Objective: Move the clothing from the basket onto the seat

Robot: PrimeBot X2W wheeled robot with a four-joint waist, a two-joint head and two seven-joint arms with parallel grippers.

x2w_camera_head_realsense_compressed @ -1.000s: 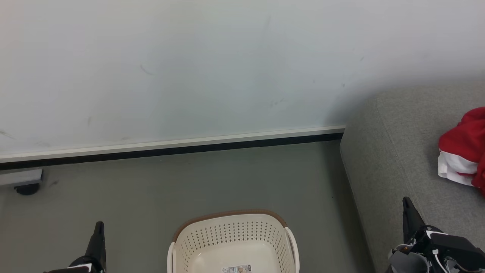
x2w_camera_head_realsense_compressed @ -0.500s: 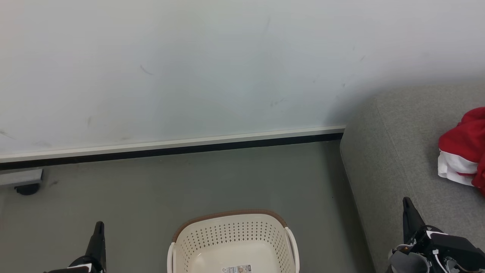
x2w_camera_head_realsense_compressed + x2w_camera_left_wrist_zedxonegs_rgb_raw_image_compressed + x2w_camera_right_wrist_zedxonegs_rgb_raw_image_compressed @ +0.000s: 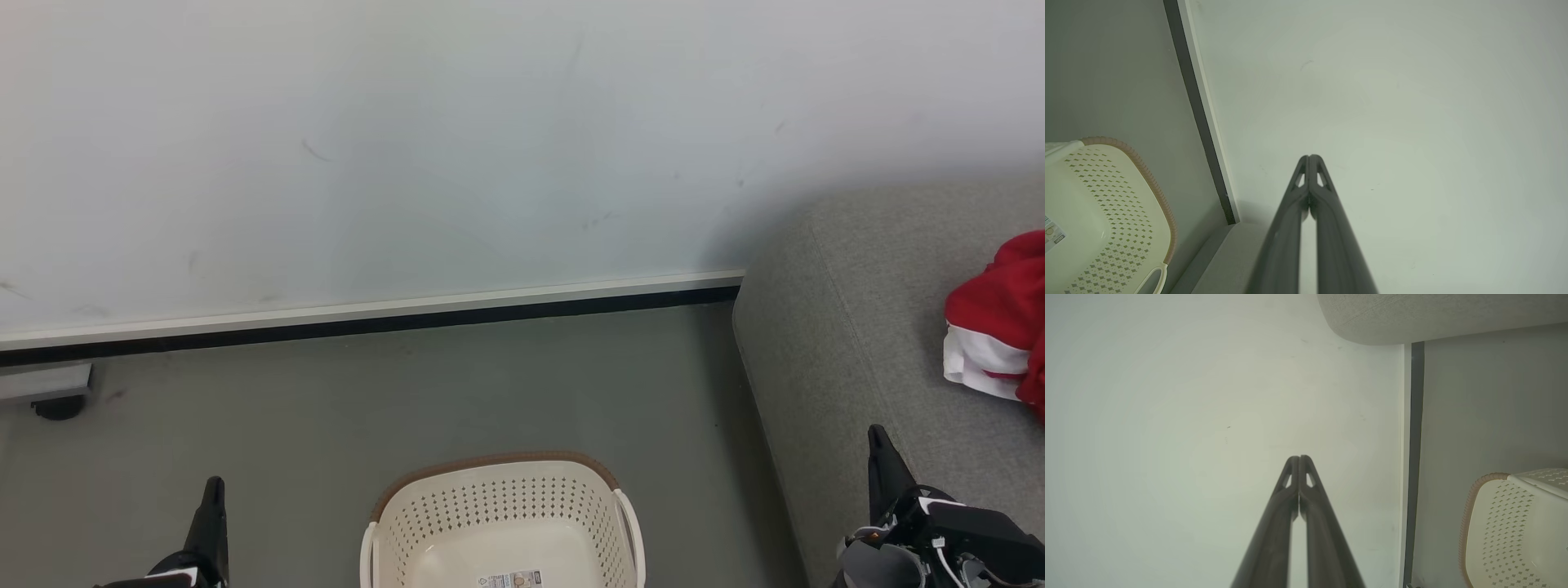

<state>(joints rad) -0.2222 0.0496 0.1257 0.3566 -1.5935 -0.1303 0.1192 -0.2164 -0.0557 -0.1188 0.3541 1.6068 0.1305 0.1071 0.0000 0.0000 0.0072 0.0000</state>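
The cream basket (image 3: 502, 498) with a brown rim stands on the floor at the bottom centre of the head view, a label sticker on its bare floor. Red and white clothing (image 3: 998, 322) lies on the grey seat (image 3: 865, 327) at the right edge. My left gripper (image 3: 214, 487) is shut at the lower left, left of the basket. My right gripper (image 3: 876, 433) is shut at the lower right, over the seat's front. In the wrist views, the left gripper (image 3: 1309, 157) and the right gripper (image 3: 1299, 458) each point at the wall with fingers pressed together, holding nothing.
A pale wall (image 3: 408, 147) with a white and black baseboard (image 3: 367, 320) runs behind the grey floor (image 3: 408, 392). A small caster (image 3: 57, 406) under a grey panel sits at the far left. The basket's perforated wall (image 3: 1106, 192) and rim (image 3: 1470, 506) show in the wrist views.
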